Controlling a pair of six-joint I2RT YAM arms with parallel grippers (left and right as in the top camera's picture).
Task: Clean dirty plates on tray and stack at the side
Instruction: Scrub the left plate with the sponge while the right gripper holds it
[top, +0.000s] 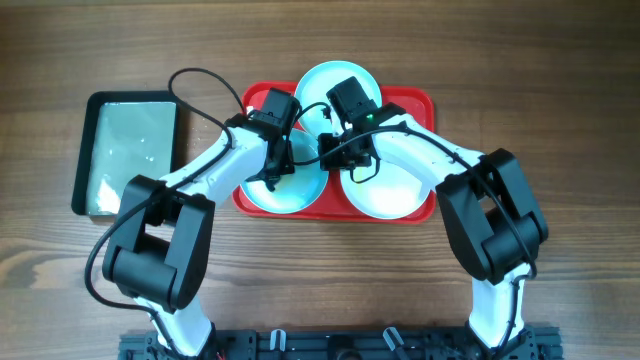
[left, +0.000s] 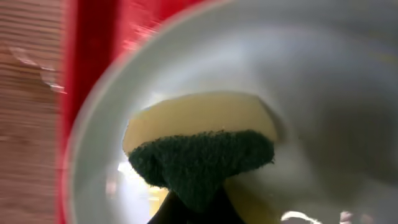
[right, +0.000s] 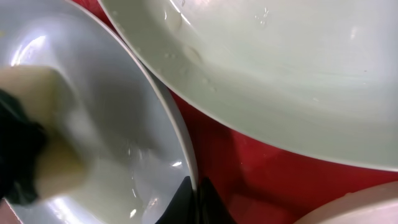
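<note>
Three plates lie on the red tray (top: 415, 100): a pale aqua plate (top: 325, 80) at the back, a second aqua plate (top: 300, 195) at the front left, a whitish plate (top: 390, 195) at the front right. My left gripper (top: 278, 172) is shut on a yellow sponge with a green scouring face (left: 199, 155), pressed into the front-left plate (left: 323, 81). My right gripper (right: 194, 199) is shut on that plate's rim (right: 177, 124), one jaw inside, one outside. The sponge (right: 43, 155) shows blurred at the left of the right wrist view.
A dark narrow tray of greenish water (top: 130, 150) stands on the wooden table (top: 560, 90) left of the red tray. In the right wrist view the back plate (right: 280, 74) fills the top, and the whitish plate's edge (right: 364, 208) shows at the bottom right.
</note>
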